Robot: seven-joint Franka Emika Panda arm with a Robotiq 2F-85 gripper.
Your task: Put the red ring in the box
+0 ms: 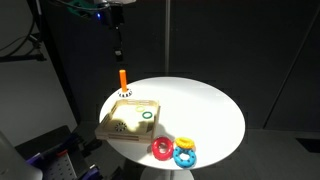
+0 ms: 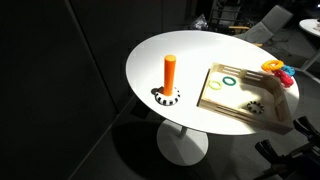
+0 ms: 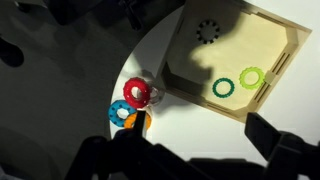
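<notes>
The red ring lies on the white round table just outside the box's corner, next to a blue ring and an orange ring. It also shows in both exterior views. The box is a shallow light-wood tray; it holds a dark green ring and a light green ring. The box shows in both exterior views. My gripper is open and empty, high above the table. In the wrist view its left finger overlaps the orange ring.
An orange peg stands upright on a black-and-white base on the table beside the box. A black-and-white ring lies inside the box. The table edge runs close to the rings. The surroundings are dark.
</notes>
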